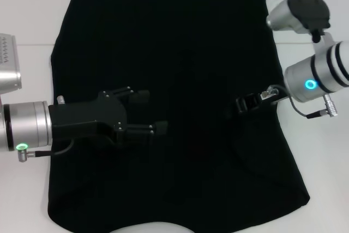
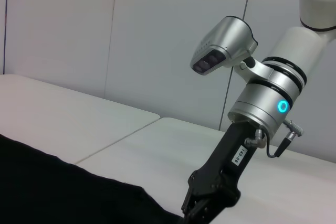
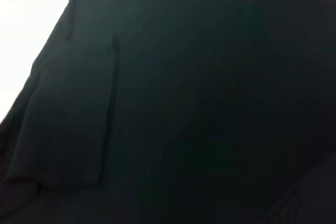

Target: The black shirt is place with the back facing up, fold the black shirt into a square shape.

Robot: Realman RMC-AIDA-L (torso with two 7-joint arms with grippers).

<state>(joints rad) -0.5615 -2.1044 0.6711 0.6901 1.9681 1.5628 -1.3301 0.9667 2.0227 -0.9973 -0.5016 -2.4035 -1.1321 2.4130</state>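
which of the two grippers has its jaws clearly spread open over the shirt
The left gripper: its jaws stand visibly apart above the black shirt. The right gripper points into the cloth, its jaws shut.

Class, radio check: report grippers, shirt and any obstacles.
Left gripper open, over black shirt. Right gripper at shirt's right side. Shirt spread on white table. Nothing in the way.

The black shirt [image 1: 180,53] was plain matte black (no print); the table [image 1: 32,15] white; both arms silver with lit rings, the left green, the right cyan.
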